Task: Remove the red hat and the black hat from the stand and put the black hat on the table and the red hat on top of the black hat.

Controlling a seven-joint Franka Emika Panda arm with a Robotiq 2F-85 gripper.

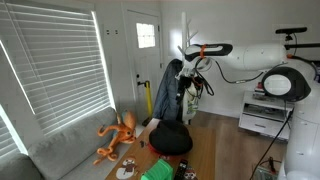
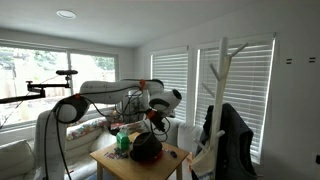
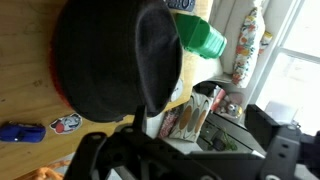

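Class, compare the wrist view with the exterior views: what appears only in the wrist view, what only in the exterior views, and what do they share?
Both the wrist and exterior views: a red edge showing beside the black hat and a small blue object on the wood. Only the exterior views: the stand, the dark jacket on it and the robot arm. Shared: the black hat on the table, with a green item nearby.

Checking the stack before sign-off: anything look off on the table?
Yes. In the wrist view, the red hat shows only as a sliver under the black hat on the table. Black seems to lie on top, the reverse of the wanted order.
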